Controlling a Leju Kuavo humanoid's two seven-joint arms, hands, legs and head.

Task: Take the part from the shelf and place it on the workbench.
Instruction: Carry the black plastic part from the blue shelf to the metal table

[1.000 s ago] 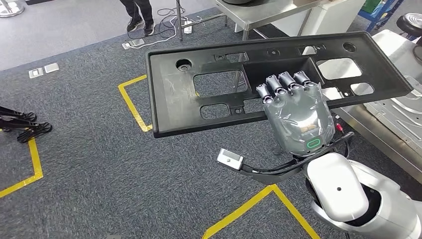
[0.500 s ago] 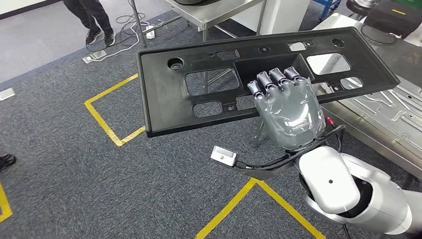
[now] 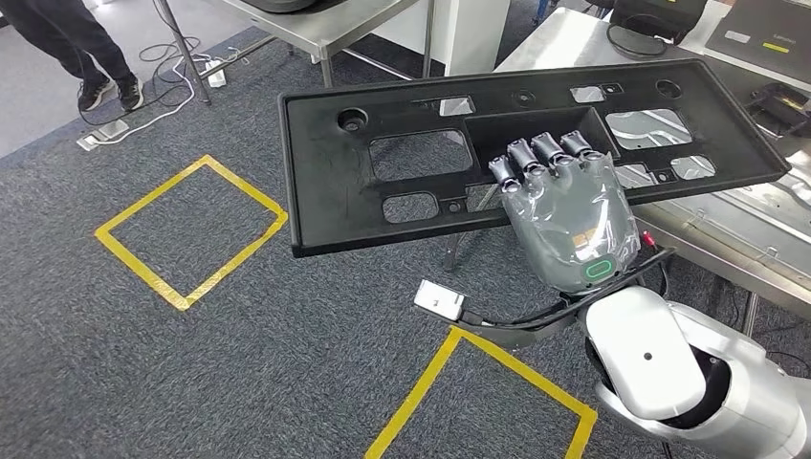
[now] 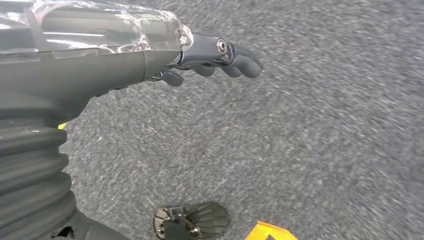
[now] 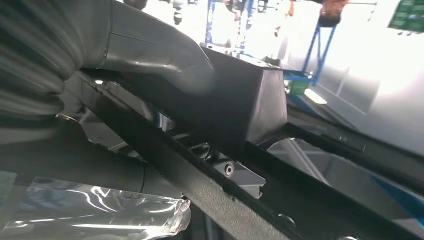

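**Black panel held out over the carpet, its far end above the metal bench**

The robot's right hand point(image 3: 564, 215) grips the part point(image 3: 402, 182) — a long, flat black plastic panel with several rectangular cut-outs and a sunken box section in the middle; the fingers point(image 3: 536, 158) curl over the near wall of that box section, and the close-up from the right wrist shows the thick thumb point(image 5: 165, 55) pressed against the box's outer side, so the panel is pinched between thumb and fingers. The panel lies roughly level, carried in the air; most of it hangs above the grey carpet point(image 3: 239, 335), while its right end reaches over the edge of the workbench point(image 3: 727, 239), a steel table with pressed sheet-metal pieces lying on it; whether the panel touches the bench I cannot tell.

The left hand point(image 4: 200, 55) hangs low over the carpet, holding nothing, its fingers loosely bent and apart from the thumb.

Yellow tape point(image 3: 191, 229) marks squares on the floor; a second steel table point(image 3: 335, 29) stands further back; a person's legs and dark shoes point(image 3: 105, 91) show at the far left, beside trailing white cables point(image 3: 182, 86).
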